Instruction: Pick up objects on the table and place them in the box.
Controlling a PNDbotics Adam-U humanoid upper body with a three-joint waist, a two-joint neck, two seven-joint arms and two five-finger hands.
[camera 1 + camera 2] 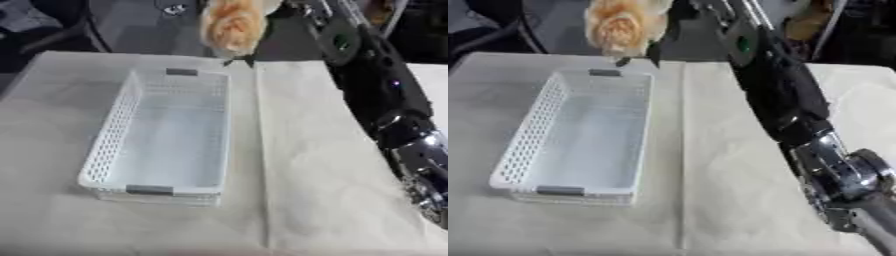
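Basket [114, 131], one; one orange object [623, 26] above.

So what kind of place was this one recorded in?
Probably a lab or workshop set up for robot trials: a table draped in plain cloth, a single white perforated basket on it, and dark flooring with what look like cables and equipment beyond the far edge.

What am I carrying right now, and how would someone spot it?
Start at the white perforated basket on the cloth-covered table. Above its far end, the right arm reaches in; at its tip hangs an orange-and-cream fuzzy object. It is the only warm-coloured, soft-looking thing and sits off the table.
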